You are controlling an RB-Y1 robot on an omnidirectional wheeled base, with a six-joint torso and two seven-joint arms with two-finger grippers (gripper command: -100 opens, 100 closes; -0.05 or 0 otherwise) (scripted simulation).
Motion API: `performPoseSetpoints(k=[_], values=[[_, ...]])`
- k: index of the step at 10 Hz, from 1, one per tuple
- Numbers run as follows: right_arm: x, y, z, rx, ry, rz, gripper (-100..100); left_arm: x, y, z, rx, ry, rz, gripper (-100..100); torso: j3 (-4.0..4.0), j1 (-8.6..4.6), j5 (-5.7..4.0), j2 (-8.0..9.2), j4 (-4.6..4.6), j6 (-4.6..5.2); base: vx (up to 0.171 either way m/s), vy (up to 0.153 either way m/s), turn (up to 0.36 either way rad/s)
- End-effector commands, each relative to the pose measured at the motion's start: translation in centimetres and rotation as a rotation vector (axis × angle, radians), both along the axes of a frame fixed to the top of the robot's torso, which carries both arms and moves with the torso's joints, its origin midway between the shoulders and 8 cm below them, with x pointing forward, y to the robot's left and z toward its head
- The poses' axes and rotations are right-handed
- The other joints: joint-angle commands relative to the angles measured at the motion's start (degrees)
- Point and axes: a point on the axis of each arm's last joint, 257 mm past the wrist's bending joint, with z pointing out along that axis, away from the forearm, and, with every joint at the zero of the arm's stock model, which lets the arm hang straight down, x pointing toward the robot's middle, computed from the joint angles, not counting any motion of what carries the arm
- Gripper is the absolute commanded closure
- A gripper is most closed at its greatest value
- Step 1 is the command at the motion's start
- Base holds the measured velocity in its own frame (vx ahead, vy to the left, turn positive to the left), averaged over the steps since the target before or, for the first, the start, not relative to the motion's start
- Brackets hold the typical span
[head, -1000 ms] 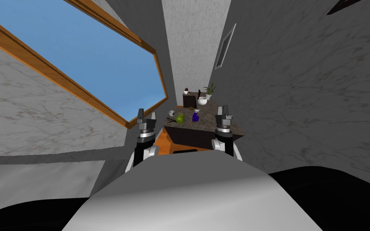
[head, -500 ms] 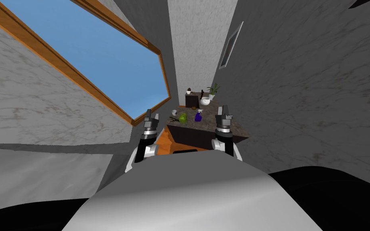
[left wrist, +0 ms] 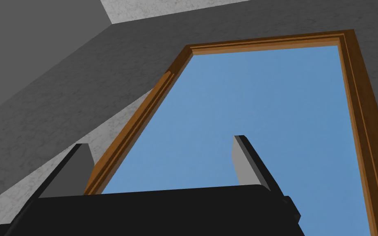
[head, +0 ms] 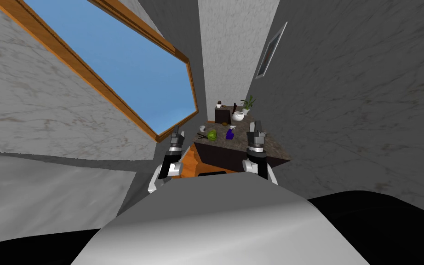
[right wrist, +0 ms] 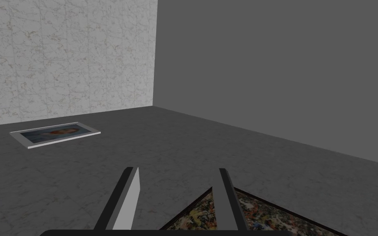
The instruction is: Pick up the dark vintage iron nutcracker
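Item: nutcracker [head: 201, 136], small and dark, is found at the counter's [head: 271, 148] near left edge, just beside a green object [head: 212, 135]; its long axis is too small to be read. It lies ahead and slightly right of the left gripper [head: 177, 132], judged the nearer (the right gripper [head: 257, 127] is held at the opposite side). Both pairs of fingers are spread, with nothing between them.

Tally on the counter [head: 271, 146] at twelve o'clock
I counted two white cups [head: 202, 128] [head: 219, 105], one dark nutcracker [head: 202, 136], one green object [head: 212, 135], one purple spray bottle [head: 229, 133], one white pot [head: 237, 116] and one potted plant [head: 248, 103].
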Motion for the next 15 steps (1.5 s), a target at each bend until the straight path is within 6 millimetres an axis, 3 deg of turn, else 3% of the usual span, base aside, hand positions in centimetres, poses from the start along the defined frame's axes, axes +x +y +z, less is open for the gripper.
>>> performPoseSetpoints(k=[1,8,15], values=[[0.0,0.0,0.0,0.000,0.000,0.000,0,0.5,0.3,-0.8,0.009,0.032,0.008,-100,0.00,0.00,0.00,0.00,0.00,0.00,-0.010,0.018,0.039],[0.0,0.0,0.0,0.000,0.000,0.000,0,5.1,1.0,-5.7,0.069,0.213,0.061,-100,-0.01,-0.07,-0.02,-0.02,0.00,0.00,-0.007,0.013,0.058],[0.0,0.0,0.0,0.000,0.000,0.000,0,7.8,1.8,-9.7,0.102,0.371,0.101,-100,-0.02,-0.15,-0.03,-0.04,-0.01,0.01,-0.001,-0.005,0.020]])
